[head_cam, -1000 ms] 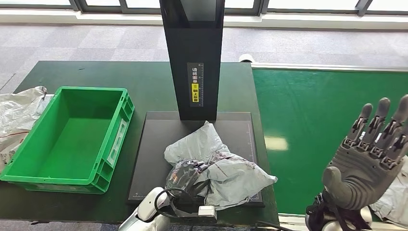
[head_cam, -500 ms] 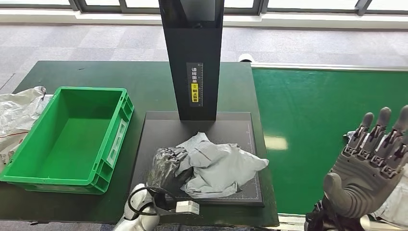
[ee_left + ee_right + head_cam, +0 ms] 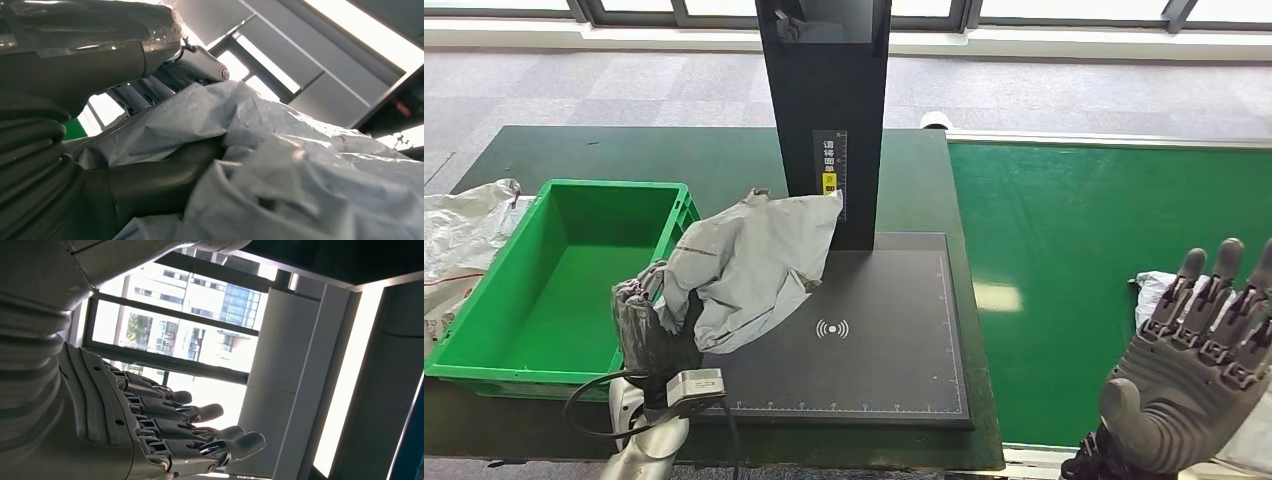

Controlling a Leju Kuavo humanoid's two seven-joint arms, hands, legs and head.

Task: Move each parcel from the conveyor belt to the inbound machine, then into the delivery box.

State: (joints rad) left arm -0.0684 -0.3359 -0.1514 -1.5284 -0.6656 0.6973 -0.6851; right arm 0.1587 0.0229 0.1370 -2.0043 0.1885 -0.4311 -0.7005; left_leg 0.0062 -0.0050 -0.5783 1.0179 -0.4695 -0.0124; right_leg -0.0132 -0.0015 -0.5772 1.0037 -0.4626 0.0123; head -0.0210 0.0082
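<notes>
Currently: grey poly-mailer parcel (image 3: 749, 265) hanging lifted between scanner platform (image 3: 874, 370) and green crate (image 3: 564, 290), left hand (image 3: 652, 335) clamping its fingers on it. Right hand (image 3: 1199, 375) waiting, fingers spreading apart. Step: transfer to crate. Next: carrying over the rim, releasing inside.

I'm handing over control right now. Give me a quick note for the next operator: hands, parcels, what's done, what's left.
Left hand grips the grey parcel, lifted above the near right edge of the green delivery box, partly over the inbound machine's black plate.
Right hand is open, fingers spread, raised over the near end of the conveyor belt.
A second parcel lies on the belt behind that hand.
Done: the parcel is off the plate.
Left: drop it in the box, then handle the second parcel.
</notes>
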